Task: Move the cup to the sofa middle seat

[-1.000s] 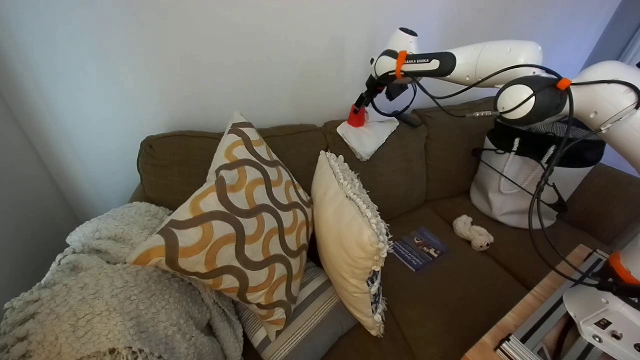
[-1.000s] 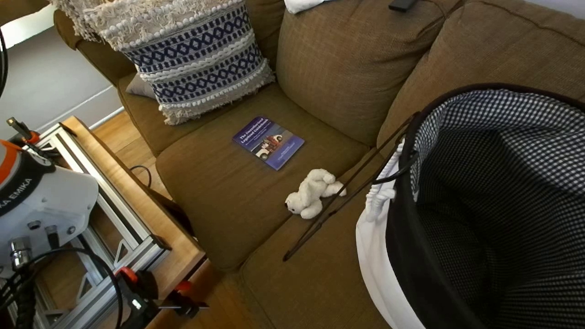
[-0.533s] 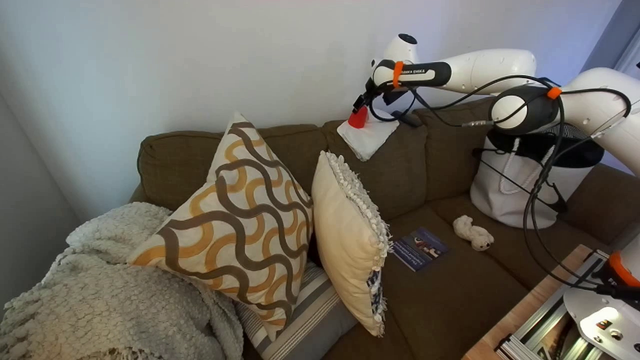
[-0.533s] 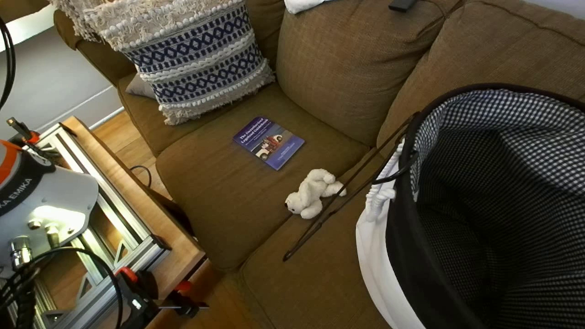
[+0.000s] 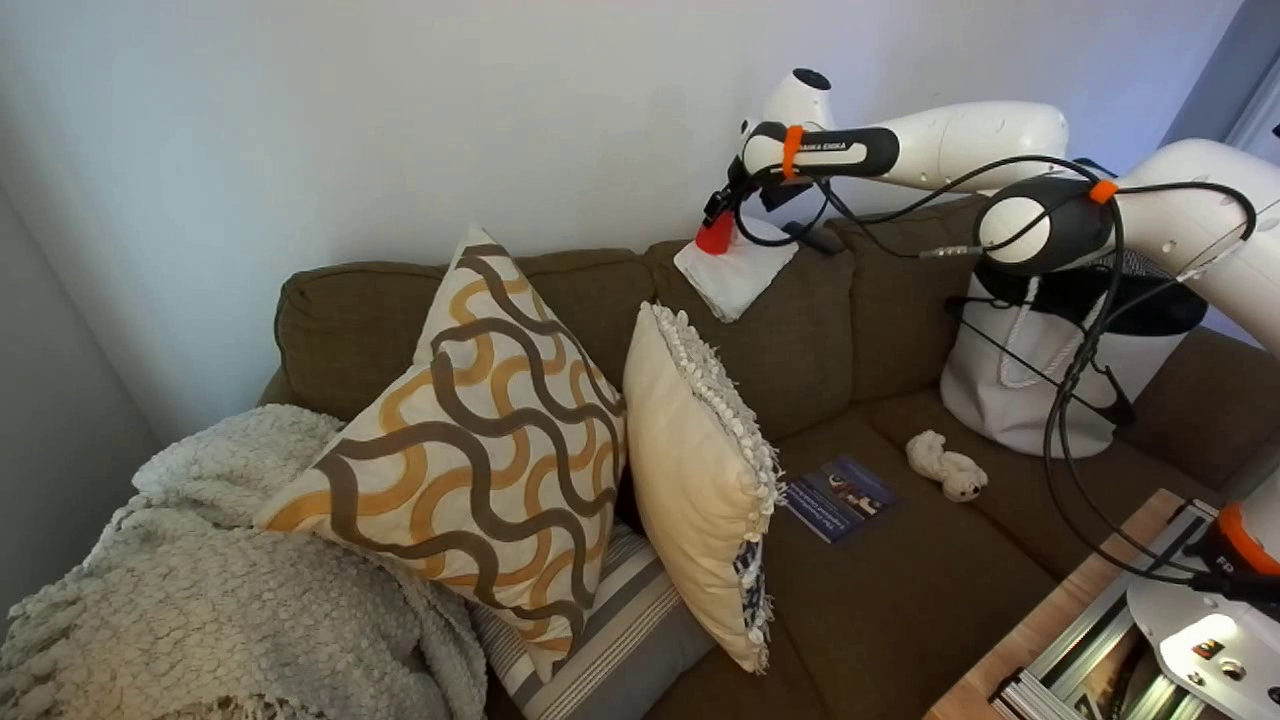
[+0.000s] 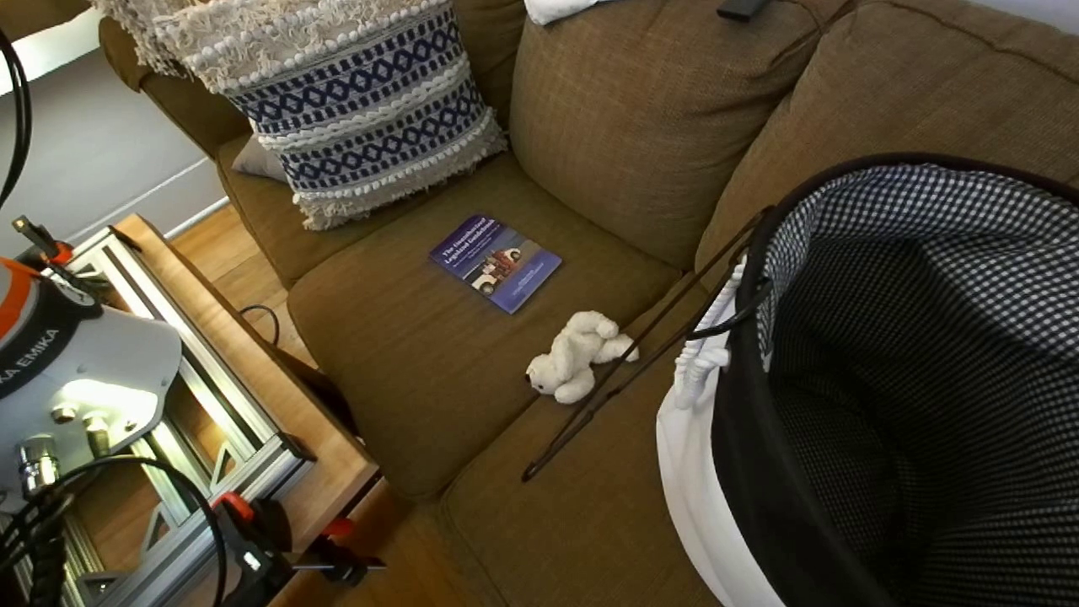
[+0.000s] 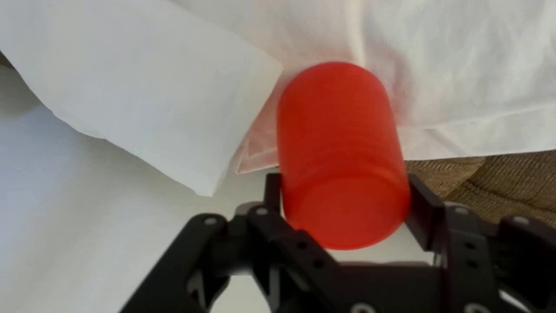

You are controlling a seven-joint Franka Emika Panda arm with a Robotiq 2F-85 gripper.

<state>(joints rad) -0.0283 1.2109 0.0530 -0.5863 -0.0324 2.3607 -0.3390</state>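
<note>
One robot arm (image 5: pixel 960 148) is shown in an exterior view, with two narrow orange straps (image 5: pixel 793 150) wrapped round it. In the wrist view, one gripper (image 7: pixel 345 195) with two fingers (image 7: pixel 428 213) is seen, and one red cup (image 7: pixel 343 148) is counted. On one brown sofa (image 6: pixel 641 126), three seat cushions (image 6: pixel 573 523) are made out, the middle seat (image 6: pixel 379 362) being one of them. Three throw pillows (image 5: pixel 500 420) are found: one wave-patterned, one fringed and one striped. One fleece blanket (image 5: pixel 250 590) and one white cloth or paper (image 5: pixel 738 280) are also visible. In both exterior views, one book (image 6: pixel 497 261), one stuffed bear (image 6: pixel 576 358), one lined basket (image 6: pixel 754 455), one slim dark object (image 6: pixel 742 8) and one wooden table (image 6: pixel 329 472) are shown.
</note>
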